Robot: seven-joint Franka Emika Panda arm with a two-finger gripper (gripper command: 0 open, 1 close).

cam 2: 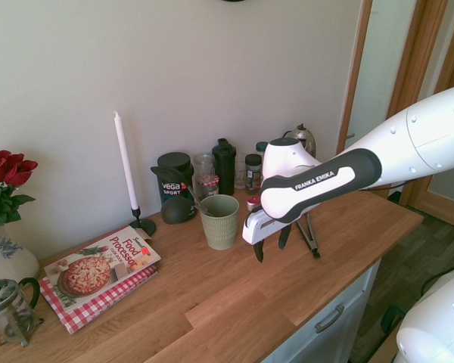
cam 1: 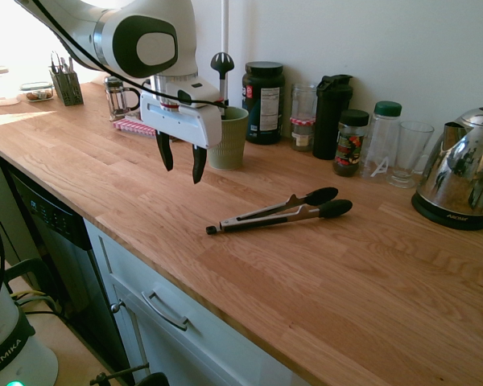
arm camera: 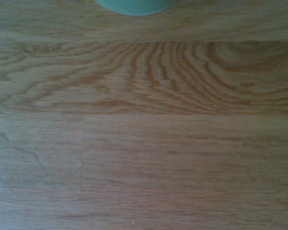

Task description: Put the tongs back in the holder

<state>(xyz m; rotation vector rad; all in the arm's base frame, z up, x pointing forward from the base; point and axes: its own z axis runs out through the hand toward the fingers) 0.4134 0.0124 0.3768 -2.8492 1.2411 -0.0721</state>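
First exterior view shows the tongs [cam 1: 280, 211] lying flat on the wooden counter [cam 1: 370, 273], well apart from the holder [cam 1: 228, 138], with their black rounded tips pointing toward the kettle [cam 1: 464, 178] and their small black end cap pointing toward the counter's front edge. Nothing touches them. The two silver arms lie slightly spread, one tip a little behind the other.

The holder, a sage-green ribbed cup, stands upright on the counter near the wall, and a black ladle [cam 1: 221, 64] rises out of it. The gripper [cam 1: 182, 163] hangs in the air just in front of the holder, its two dark fingers [cam 1: 198, 163] pointing down with a clear gap between them and nothing held. It sits above bare wood, between the holder and the counter's front edge, and does not reach the tongs.

From the second exterior view, the holder [cam 2: 220, 221] stands beside the gripper [cam 2: 272, 246], and the tongs [cam 2: 310, 234] show only partly behind the arm. A cookbook [cam 2: 98, 269] lies on a red checked cloth [cam 2: 98, 302] on the far side of the holder from the tongs, with a white candle [cam 2: 125, 165] behind it.

Behind the holder along the wall stand a dark tub [cam 1: 262, 91], a glass jar [cam 1: 303, 117], a black bottle [cam 1: 332, 114] and a spice jar [cam 1: 349, 142].

In the wrist view, only wood grain shows, with the holder's green rim [arm camera: 134, 5] at one edge.
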